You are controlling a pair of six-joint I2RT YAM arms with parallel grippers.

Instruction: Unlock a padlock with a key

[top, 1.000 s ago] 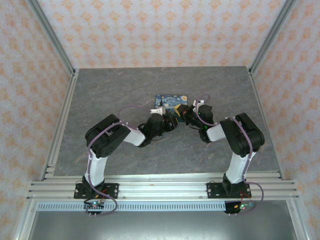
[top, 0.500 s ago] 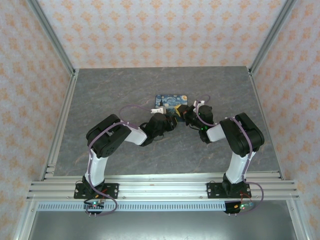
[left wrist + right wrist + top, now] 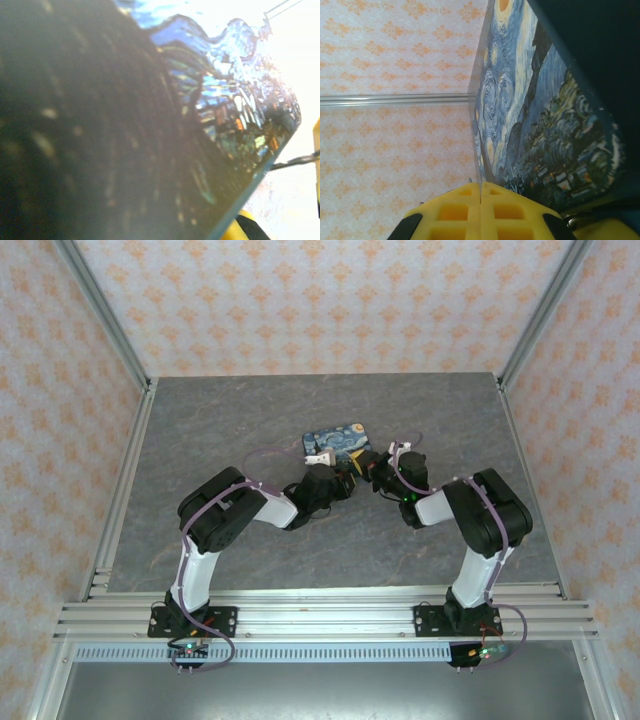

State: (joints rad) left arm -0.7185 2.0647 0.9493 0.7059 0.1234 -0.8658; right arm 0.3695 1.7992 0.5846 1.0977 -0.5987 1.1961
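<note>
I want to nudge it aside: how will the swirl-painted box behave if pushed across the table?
The box looks low and wide, so it would probably slide or pivot on the table, not roll. Its straight edges and rounded corners suggest a stiff shell. Glare on the print in the left wrist view hints at a glossy, perhaps slippery surface.

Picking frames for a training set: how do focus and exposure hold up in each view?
Top external: evenly lit and sharp, the dark-blue swirl-patterned box small. Left wrist: box surface blurred, its left half a dark smear, upper right corner blown out white. Right wrist: box print crisp, no glare.
</note>
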